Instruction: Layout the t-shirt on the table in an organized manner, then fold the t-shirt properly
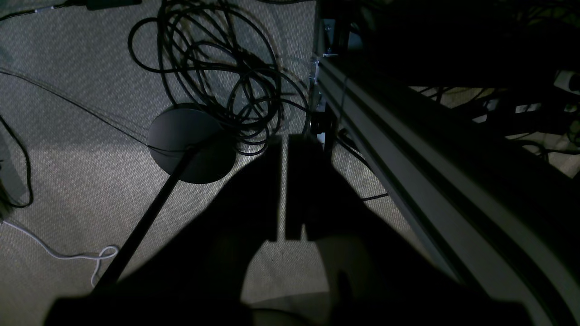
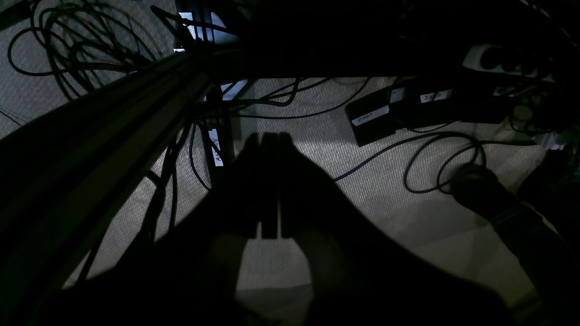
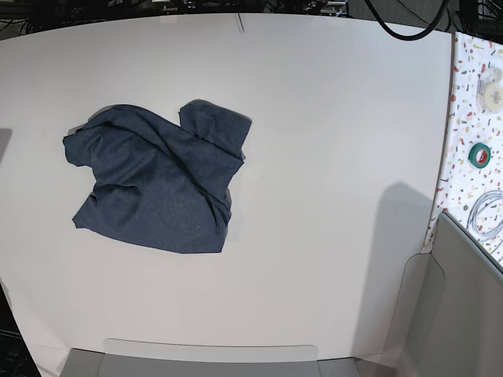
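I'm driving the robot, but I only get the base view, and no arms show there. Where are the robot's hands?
Observer: Both wrist cameras look down at carpet below the table. The left gripper hangs over the floor beside a metal rail.
Operator: Is it holding the shirt?
Observer: No. Its jaws are shut with only a sliver of gap, and nothing is between them. The t-shirt lies crumpled on the table.
Operator: What about the other hand?
Observer: The right gripper is shut too, empty, above carpet with loose cables.
Operator: What's under the left one?
Observer: A round black stand base and a tangle of black cords.
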Robot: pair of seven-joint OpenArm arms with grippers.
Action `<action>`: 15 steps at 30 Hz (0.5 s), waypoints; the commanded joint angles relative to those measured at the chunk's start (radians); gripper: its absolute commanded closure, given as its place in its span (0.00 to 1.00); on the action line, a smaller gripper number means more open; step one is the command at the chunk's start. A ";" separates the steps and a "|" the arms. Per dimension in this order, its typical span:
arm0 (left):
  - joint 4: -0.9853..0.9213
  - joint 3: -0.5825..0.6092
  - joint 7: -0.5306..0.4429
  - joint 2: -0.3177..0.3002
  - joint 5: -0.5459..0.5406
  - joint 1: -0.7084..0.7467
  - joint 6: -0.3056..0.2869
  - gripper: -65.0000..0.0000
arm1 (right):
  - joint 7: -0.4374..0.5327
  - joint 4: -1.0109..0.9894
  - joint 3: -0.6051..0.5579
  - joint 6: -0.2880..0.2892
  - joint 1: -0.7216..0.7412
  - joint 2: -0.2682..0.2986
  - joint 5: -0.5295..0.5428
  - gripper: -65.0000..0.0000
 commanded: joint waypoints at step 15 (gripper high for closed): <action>0.022 -0.008 -0.019 0.003 -0.006 0.039 -0.001 1.00 | 0.010 0.119 0.005 -0.001 -0.078 -0.002 0.003 1.00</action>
